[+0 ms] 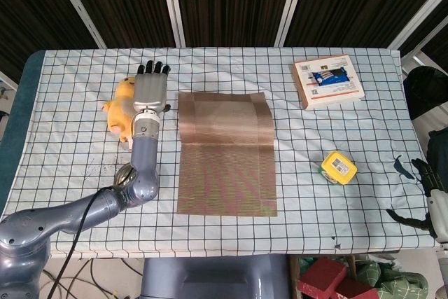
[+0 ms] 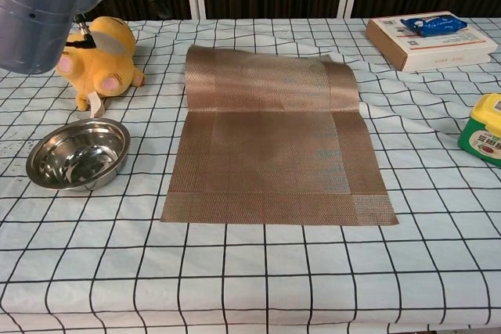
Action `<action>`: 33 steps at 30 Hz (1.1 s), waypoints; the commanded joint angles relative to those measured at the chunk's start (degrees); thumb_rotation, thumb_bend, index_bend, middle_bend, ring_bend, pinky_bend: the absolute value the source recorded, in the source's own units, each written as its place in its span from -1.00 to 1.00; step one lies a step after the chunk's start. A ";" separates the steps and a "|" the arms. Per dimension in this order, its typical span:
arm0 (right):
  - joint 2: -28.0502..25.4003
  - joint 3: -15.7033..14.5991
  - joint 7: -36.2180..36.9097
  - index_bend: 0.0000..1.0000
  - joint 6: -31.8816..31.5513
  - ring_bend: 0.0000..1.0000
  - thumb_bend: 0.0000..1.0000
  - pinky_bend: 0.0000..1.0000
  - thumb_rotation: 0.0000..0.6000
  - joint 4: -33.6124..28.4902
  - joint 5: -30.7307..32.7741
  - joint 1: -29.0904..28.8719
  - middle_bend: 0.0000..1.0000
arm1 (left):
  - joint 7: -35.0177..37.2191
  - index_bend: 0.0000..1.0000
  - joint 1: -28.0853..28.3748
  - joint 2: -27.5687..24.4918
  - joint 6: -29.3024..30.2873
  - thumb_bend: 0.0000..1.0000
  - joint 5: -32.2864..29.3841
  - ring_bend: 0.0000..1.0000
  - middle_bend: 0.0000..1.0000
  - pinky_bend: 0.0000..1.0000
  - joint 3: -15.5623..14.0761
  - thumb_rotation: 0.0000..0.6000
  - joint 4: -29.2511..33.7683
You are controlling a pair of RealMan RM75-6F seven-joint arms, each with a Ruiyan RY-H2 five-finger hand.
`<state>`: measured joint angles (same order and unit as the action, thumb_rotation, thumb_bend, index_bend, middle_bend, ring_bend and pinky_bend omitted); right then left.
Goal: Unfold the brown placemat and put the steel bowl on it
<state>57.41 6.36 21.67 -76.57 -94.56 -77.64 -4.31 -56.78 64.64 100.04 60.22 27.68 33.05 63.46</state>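
The brown woven rectangular placemat [image 1: 225, 152] lies opened out along the middle of the checked tablecloth [image 1: 336, 229], its near edge flat and its far half still bowed up a little off the cloth along the fold line. The round steel bowl [image 2: 77, 153] sits on the cloth just left of the placemat's near-left corner, apart from it — in the head view the grey left arm covers most of it. The left hand [image 1: 151, 89] hangs above the table beside the placemat's far-left corner, fingers straight and spread, holding nothing. Behind it lies a yellow plush animal toy [image 2: 100, 57], near the left edge. The right hand [image 1: 428, 197] hangs off the table's near-right corner, dark fingers apart and empty. A white flat box with a blue packet on it rests near the far-right corner, and a small green tub with a yellow lid sits right of the placemat.
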 commanded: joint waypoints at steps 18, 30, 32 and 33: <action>0.45 0.14 -1.45 -1.00 -0.67 -0.96 -0.87 -0.62 1.00 -0.13 0.05 0.12 -1.00 | 23.79 -0.87 -27.91 -27.48 13.78 -0.97 25.16 -0.93 -0.85 -0.78 -17.06 1.00 40.23; 1.75 0.25 -4.97 -1.00 -2.74 -0.96 -1.00 -0.62 1.00 0.80 -0.37 0.52 -1.00 | 38.23 -0.95 -45.37 -34.08 26.12 -0.97 44.01 -1.00 -0.94 -0.86 -31.59 1.00 41.47; 2.16 0.21 -5.61 -1.00 -3.38 -0.96 -1.00 -0.62 1.00 1.18 -0.79 0.64 -1.00 | 39.50 -0.95 -47.59 -33.68 27.82 -0.97 46.27 -1.00 -0.94 -0.87 -33.41 1.00 40.16; 2.41 0.19 -6.10 -1.00 -3.75 -0.96 -1.00 -0.62 1.00 1.38 -1.03 0.69 -1.00 | 39.97 -0.96 -48.61 -33.48 28.63 -0.97 47.50 -1.00 -0.94 -0.87 -34.30 1.00 39.24</action>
<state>59.53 6.58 15.99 -79.97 -93.43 -78.39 -3.72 -18.16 17.74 66.58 87.33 73.23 0.23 104.10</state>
